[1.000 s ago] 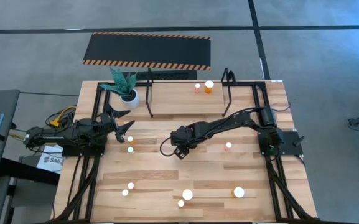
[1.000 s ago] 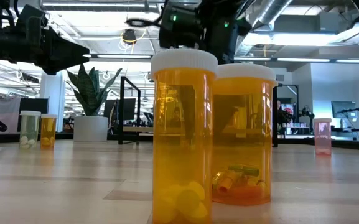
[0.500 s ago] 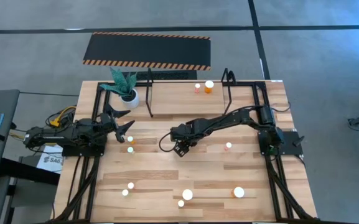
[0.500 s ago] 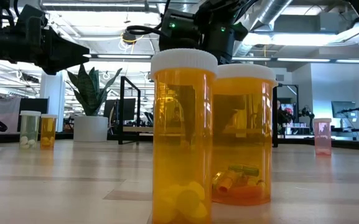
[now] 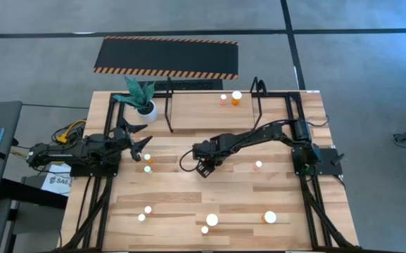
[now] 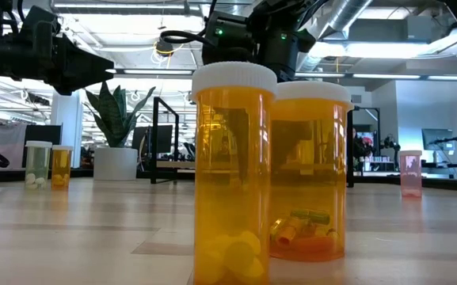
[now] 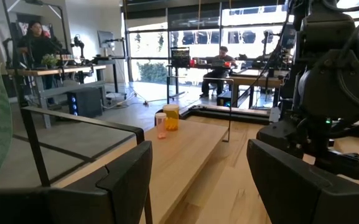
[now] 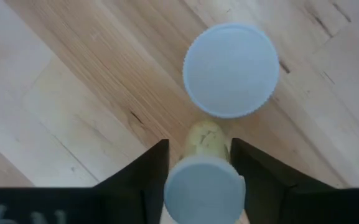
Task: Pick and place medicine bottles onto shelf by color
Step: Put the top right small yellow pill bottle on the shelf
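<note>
Hovering mid-table, the right gripper (image 8: pixel 202 163) straddles a capped bottle (image 8: pixel 205 186), fingers beside its cap, grip unconfirmed, second bottle (image 8: pixel 231 70) just beyond; squeeze squarely, lift straight; the left gripper (image 5: pixel 141 143) waits open near the plant (image 5: pixel 141 98).

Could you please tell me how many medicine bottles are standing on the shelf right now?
2: an orange medicine bottle and a smaller pinkish bottle close beside it, both on the shelf toward its right upright loop. No others appear hidden there.
</note>
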`<act>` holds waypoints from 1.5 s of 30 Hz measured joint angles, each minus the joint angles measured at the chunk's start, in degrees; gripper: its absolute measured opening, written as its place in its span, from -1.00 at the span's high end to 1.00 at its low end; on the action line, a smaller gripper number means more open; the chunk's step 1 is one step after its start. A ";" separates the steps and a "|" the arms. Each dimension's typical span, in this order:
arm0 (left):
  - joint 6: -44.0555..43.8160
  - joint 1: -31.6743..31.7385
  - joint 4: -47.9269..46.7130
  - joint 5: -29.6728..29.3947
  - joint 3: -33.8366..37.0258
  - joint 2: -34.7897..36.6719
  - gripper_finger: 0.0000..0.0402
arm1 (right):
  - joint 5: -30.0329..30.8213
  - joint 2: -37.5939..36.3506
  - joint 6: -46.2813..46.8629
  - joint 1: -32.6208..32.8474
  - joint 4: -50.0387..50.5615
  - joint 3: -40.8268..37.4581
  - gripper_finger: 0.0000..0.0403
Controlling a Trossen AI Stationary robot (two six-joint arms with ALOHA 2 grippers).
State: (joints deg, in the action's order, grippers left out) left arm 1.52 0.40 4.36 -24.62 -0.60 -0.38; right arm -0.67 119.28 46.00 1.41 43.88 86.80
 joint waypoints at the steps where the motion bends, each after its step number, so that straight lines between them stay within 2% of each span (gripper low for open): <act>1: 0.00 0.00 0.00 0.00 0.00 0.00 -0.24 | 0.00 0.00 0.00 0.00 -0.11 0.00 0.15; 6: -0.01 0.00 0.01 0.00 -0.01 0.01 -0.24 | -0.02 -0.09 -0.02 0.00 -1.17 0.02 0.42; 9: -0.02 0.02 0.00 0.00 -0.02 0.02 -0.24 | -0.04 -0.09 -0.03 0.08 -1.18 0.02 0.49; 19: -0.02 0.02 0.02 0.00 0.00 0.00 -0.24 | -3.89 -0.30 -0.02 -0.22 2.89 0.02 0.29; 26: 0.00 0.02 0.00 0.05 -0.02 0.00 -0.24 | -4.17 -2.76 -0.71 -0.72 4.67 0.15 0.48; 30: 0.00 0.00 0.00 0.15 -0.02 0.00 -0.24 | -1.98 -4.97 -1.51 -0.73 6.83 0.07 0.50; 35: -0.01 0.01 -0.06 -0.01 -0.01 -0.01 -0.24 | 1.35 -8.64 -1.91 -2.52 11.41 0.09 0.37; 38: -0.02 0.02 -0.04 -0.01 -0.01 -0.03 -0.24 | 2.58 -10.16 -5.16 -4.39 12.48 0.02 0.36; 45: -0.02 0.02 0.02 -0.02 -0.02 0.00 -0.24 | 2.64 -11.54 -16.45 -10.90 12.33 0.02 0.49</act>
State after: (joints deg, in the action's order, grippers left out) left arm 1.50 0.42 4.38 -24.64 -0.62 -0.38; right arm 1.97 107.74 29.55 -9.49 56.20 86.83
